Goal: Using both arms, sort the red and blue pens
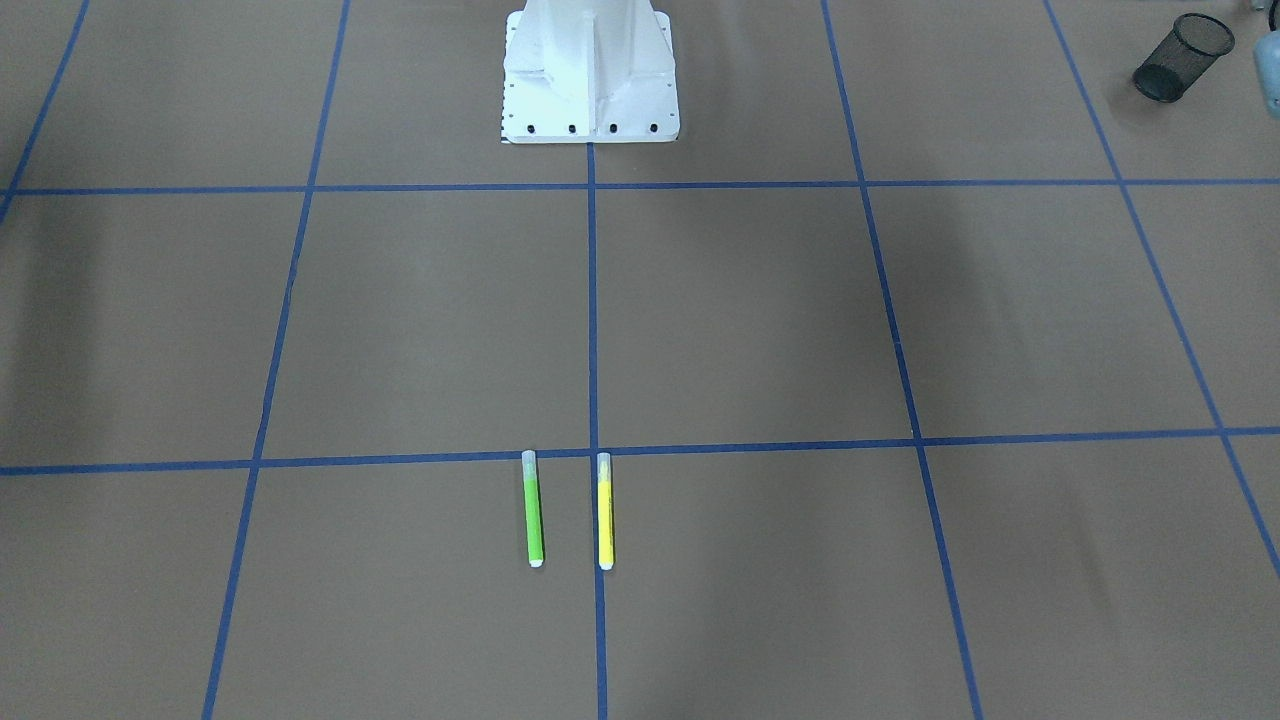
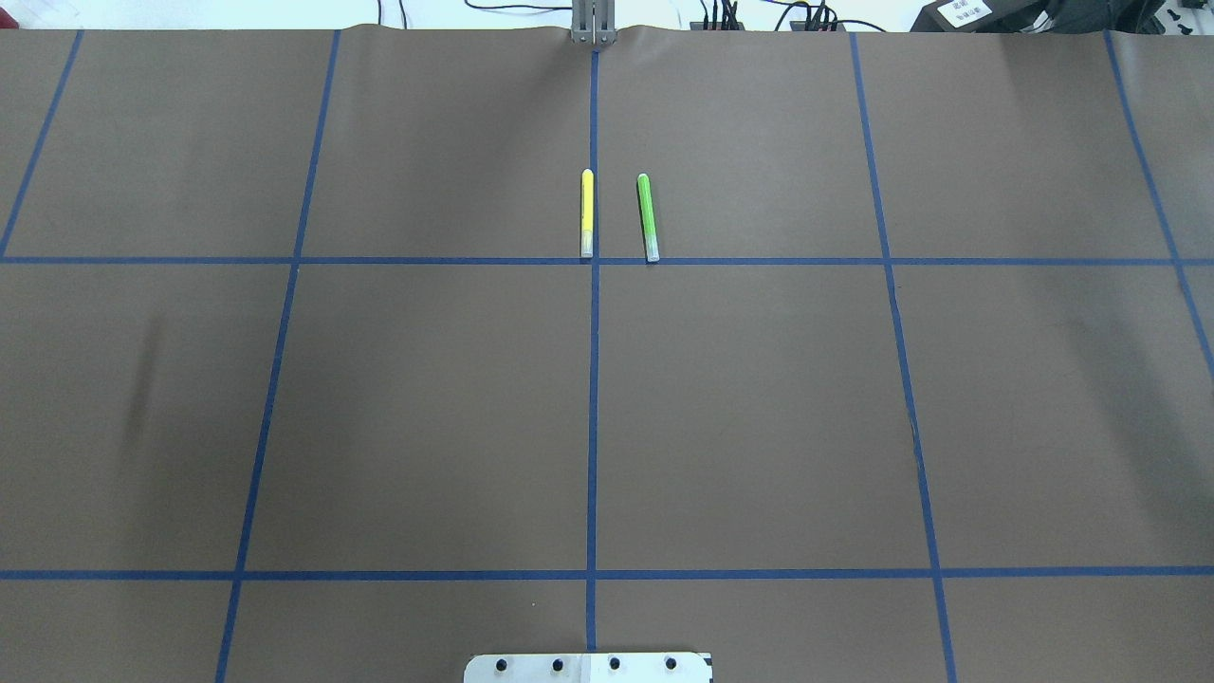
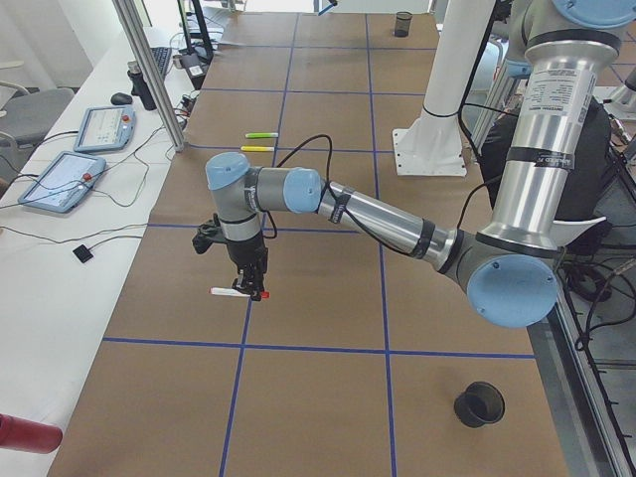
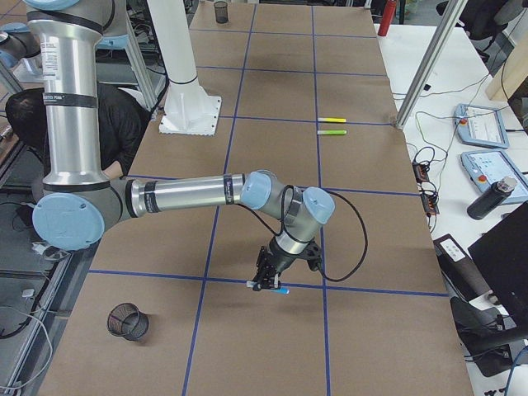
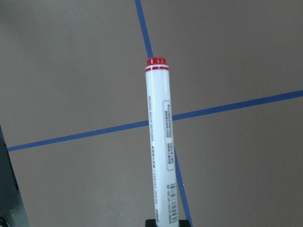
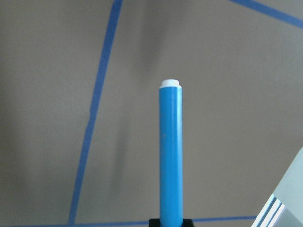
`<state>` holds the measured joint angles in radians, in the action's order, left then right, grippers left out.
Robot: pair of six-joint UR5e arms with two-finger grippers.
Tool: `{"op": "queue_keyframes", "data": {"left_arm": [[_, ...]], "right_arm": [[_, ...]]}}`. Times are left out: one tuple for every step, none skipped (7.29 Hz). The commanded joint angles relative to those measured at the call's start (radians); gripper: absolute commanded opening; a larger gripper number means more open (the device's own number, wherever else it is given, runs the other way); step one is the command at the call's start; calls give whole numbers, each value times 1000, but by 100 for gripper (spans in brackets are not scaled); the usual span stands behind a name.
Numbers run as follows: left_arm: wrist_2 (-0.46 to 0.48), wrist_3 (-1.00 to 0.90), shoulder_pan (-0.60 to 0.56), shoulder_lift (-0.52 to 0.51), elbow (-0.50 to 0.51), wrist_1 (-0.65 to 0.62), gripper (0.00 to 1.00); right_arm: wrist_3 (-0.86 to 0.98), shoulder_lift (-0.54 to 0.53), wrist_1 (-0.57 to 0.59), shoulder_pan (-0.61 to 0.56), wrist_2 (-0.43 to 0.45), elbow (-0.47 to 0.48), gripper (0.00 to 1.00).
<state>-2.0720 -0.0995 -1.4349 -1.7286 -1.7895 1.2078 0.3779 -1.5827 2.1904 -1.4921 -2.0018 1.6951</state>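
Note:
The red pen [image 5: 161, 142], white-barrelled with a red end, sticks out of my left gripper [image 5: 168, 222], which is shut on it. In the exterior left view that gripper [image 3: 250, 288] hangs well above the brown table, holding the red pen [image 3: 227, 291] level. The blue pen [image 6: 171, 156], with a white tip, stands out of my right gripper [image 6: 171, 221], which is shut on it. In the exterior right view this gripper [image 4: 266, 283] hovers well above the table with the blue pen [image 4: 279, 289] in it.
A green marker [image 2: 648, 216] and a yellow marker [image 2: 587, 213] lie side by side at the table's far middle. One black mesh cup [image 3: 479, 402] stands near the left end, another [image 4: 126, 320] near the right end. The white pedestal [image 1: 590, 75] stands at the robot's side.

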Motion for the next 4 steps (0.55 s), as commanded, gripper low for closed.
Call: {"op": "queue_keyframes", "data": {"left_arm": [[0, 1, -1, 18, -47, -1, 0], [0, 1, -1, 18, -51, -1, 0], [-2, 0, -4, 18, -56, 1, 0], [-2, 1, -4, 18, -76, 1, 0]], "right_arm": [[177, -13, 286, -120, 0, 1, 0], [180, -13, 402, -128, -18, 0, 0], [187, -35, 463, -137, -47, 0, 0], [196, -98, 465, -157, -61, 3, 0]]}}
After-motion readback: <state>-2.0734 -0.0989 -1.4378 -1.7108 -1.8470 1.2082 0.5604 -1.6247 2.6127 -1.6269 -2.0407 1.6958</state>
